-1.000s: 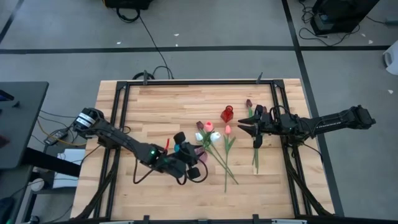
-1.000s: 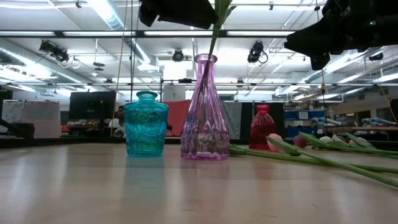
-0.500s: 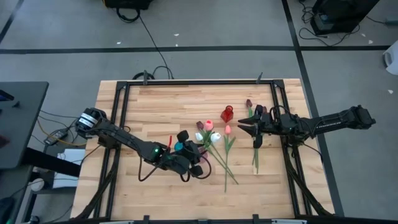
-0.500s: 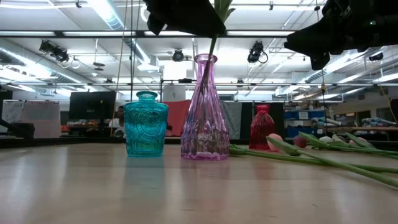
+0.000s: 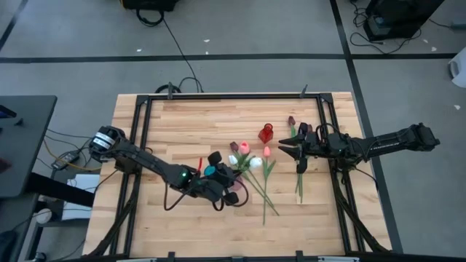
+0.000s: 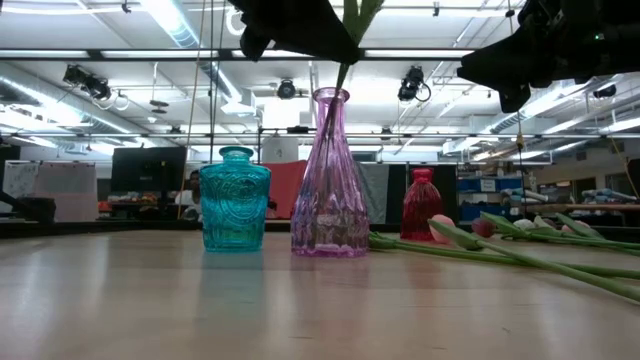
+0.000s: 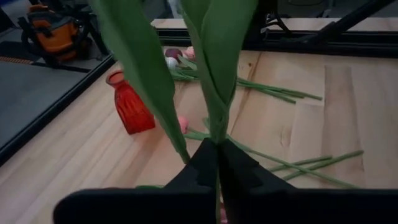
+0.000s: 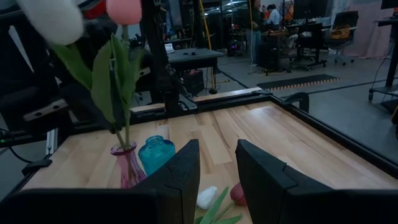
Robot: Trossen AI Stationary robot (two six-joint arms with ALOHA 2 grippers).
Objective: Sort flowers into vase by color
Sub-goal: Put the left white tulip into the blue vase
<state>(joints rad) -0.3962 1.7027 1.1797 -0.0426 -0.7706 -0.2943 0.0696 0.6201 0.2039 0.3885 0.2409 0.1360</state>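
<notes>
My left gripper point(image 5: 226, 182) point(image 6: 338, 50) is shut on a green flower stem above the purple glass vase point(image 6: 330, 180) point(image 8: 127, 168). The stem's lower end sits in the vase's neck. A white head point(image 8: 50, 18) and a pink head point(image 8: 124, 9) stand over that vase; which one belongs to the held stem I cannot tell. Several loose tulips point(image 5: 262, 175) point(image 6: 500, 245), with white, pink and dark red heads, lie flat on the table. My right gripper point(image 5: 284, 151) point(image 8: 217, 168) hangs open over the table's right part, near one dark red tulip point(image 5: 290, 118). My left gripper pinches the stem point(image 7: 217, 137) between its two fingers, just below where the leaves point(image 7: 214, 56) branch off. It comes from the table's left, above the vase's mouth. The stem runs down from the fingers into the purple vase, slightly tilted.
A teal jar point(image 6: 235, 200) point(image 5: 210, 172) stands close beside the purple vase. A small red vase point(image 5: 266, 133) point(image 6: 422, 205) point(image 7: 130, 112) stands farther back. Black rails point(image 5: 138, 145) run along the table's left and right sides. Bare wood lies near the far-left and near edges.
My left gripper has moved a little toward the table's right, coming more squarely over the purple vase. The held stem has followed, its lower end staying in the vase's neck.
</notes>
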